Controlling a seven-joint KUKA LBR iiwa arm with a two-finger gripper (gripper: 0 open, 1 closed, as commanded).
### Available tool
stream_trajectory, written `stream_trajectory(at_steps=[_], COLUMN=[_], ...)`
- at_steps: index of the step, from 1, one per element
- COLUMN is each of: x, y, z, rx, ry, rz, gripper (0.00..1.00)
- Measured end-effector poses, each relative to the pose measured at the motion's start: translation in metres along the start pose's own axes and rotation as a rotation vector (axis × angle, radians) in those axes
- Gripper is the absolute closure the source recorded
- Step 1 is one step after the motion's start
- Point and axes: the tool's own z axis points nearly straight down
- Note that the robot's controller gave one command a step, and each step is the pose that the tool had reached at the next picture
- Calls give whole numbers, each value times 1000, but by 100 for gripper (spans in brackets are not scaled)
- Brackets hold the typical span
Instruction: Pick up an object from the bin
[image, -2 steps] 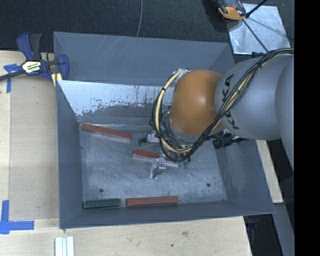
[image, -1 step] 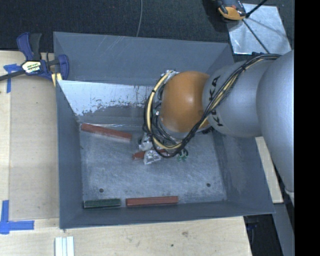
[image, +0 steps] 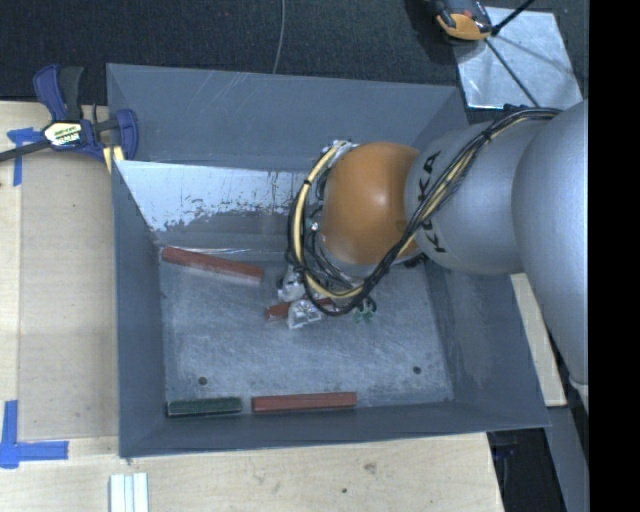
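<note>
My gripper (image: 298, 303) is low in the middle of the bin, mostly hidden under the arm's orange cover. A small red-brown piece (image: 275, 313) lies right at its left side; whether they touch is unclear. A long red-brown bar (image: 211, 265) lies on the floor just to the left, near the back wall. A small green bit (image: 365, 316) shows at the gripper's right.
Along the front wall lie a short dark green bar (image: 204, 407) and a longer red-brown bar (image: 303, 402), end to end. The arm and its cables cover the bin's right back part.
</note>
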Motion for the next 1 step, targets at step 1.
stream_trajectory(at_steps=[1], x=[-9], y=[5], z=[-127], rx=[-3], ry=[13], rz=[31], gripper=[100])
